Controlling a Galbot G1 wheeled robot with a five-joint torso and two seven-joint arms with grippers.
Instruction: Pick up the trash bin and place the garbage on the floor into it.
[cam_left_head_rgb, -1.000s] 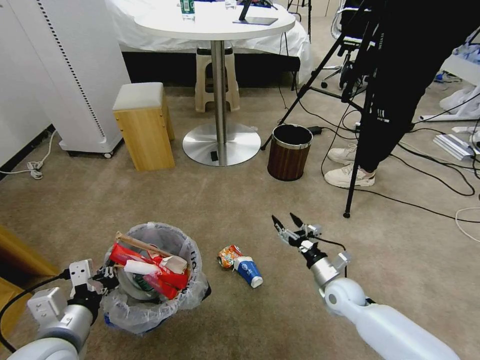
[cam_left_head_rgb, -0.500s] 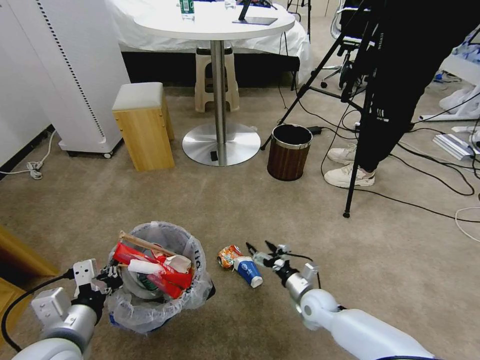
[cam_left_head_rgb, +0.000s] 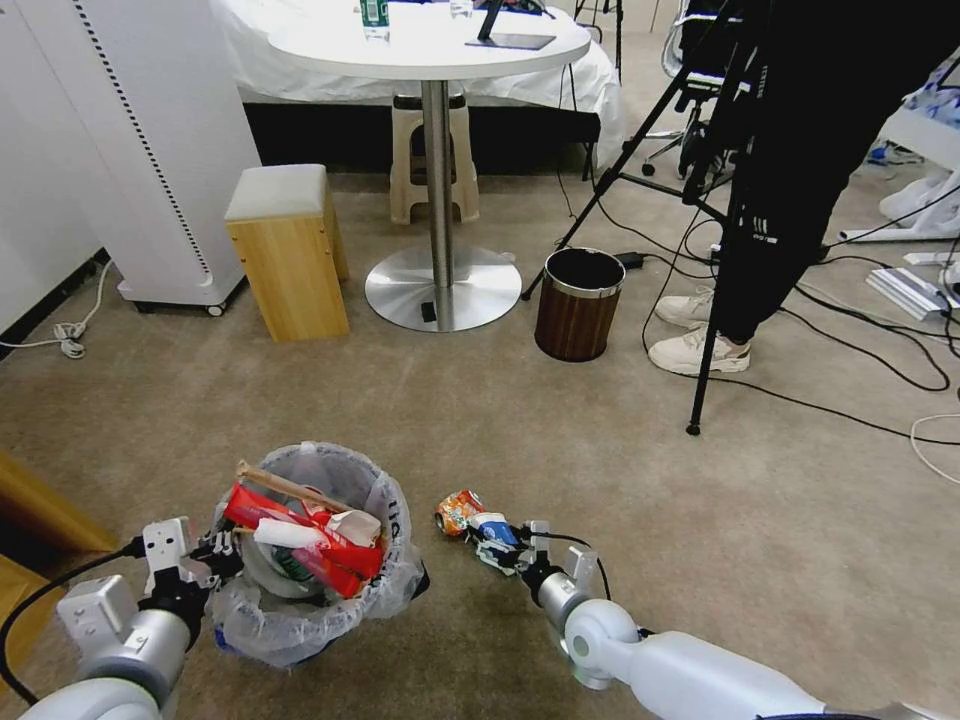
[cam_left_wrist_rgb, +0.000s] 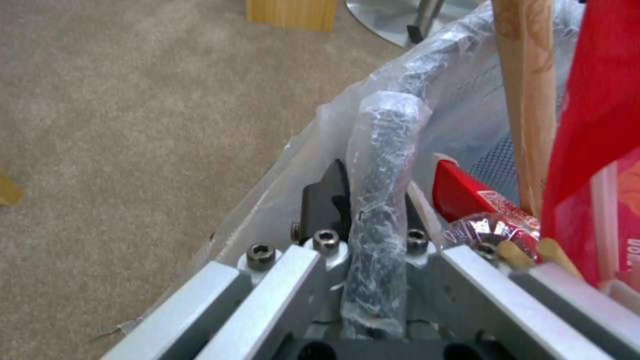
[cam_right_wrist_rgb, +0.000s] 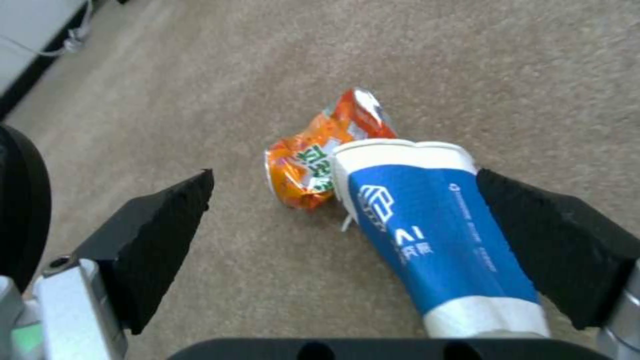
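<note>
Over the floor (cam_left_head_rgb: 760, 520) just right of the bin (cam_left_head_rgb: 310, 555), our right hand (cam_right_wrist_rgb: 347, 235) has dropped from well above the carpet a second ago to a little above it. Its pads now stand wide on either side of the blue-white cup (cam_right_wrist_rgb: 433, 235). One pad (cam_right_wrist_rgb: 553, 245) is touching or nearly touching the cup's side; the other (cam_right_wrist_rgb: 157, 230) is still well apart. We have not closed yet. We judge this as the reach finished and the grasp about to begin, so the cup is not picked up yet.

The cup lies on its side, its rim against an orange can (cam_right_wrist_rgb: 320, 155). A closing grip could nudge that can, and the paper wall may crush if we squeeze hard.

Our left hand (cam_left_wrist_rgb: 363, 215) is clamped on the bin's bag-covered rim and has kept that hold through the last second. The bin sits near our left side, already well filled.

Counting what we can see: one bin in our grip, and a second, brown bin (cam_left_head_rgb: 578, 303) farther off by the table leg (cam_left_head_rgb: 438, 200), which is not ours. Loose on the floor: two pieces, the cup and the can. Inside the bin: one wooden stick (cam_left_head_rgb: 285, 487), at least one red packet (cam_left_head_rgb: 300, 525) and some white scraps. The rest is too tangled to count. Two hands are at work.
</note>
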